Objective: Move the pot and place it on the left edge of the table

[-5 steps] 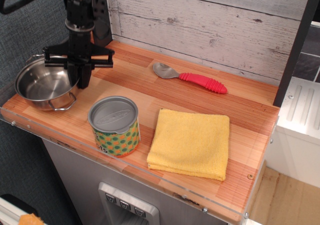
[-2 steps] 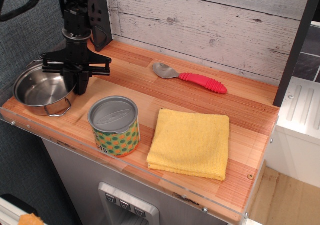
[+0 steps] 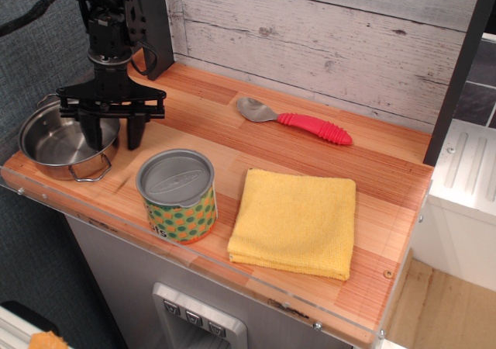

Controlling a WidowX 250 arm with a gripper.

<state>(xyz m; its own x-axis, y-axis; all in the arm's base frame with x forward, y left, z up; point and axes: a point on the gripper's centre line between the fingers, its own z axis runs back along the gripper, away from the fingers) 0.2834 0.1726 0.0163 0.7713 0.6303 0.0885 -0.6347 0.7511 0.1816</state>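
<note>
Spread wide, the end effector [image 3: 113, 130] hangs over the right rim of the pot [image 3: 62, 141], one finger [image 3: 93, 129] inside the bowl and the other finger [image 3: 134, 130] just outside its wall. The jaws stand apart with the rim between them, and neither pad seems to press the metal, so I judge it to be holding nothing.

The pot sits flat and upright on the tabletop [image 3: 256, 143], directly below and to the left of the end effector, close to the tabletop's left edge and near the clear front rim. That looks like the place the task asks for, so I read this as the release step, with the placing itself essentially done.

What comes next, by my judgement, is a straight lift away. The inner finger must clear the rim without dragging it, since a nudge leftward could push the pot over the edge.

Being round, the pot has no true long axis; its mouth faces up. The only direction it gives is the line through its two wire handles, one handle [image 3: 84, 174] pointing toward the front rim and the other at the far left, running roughly front to back.
</note>
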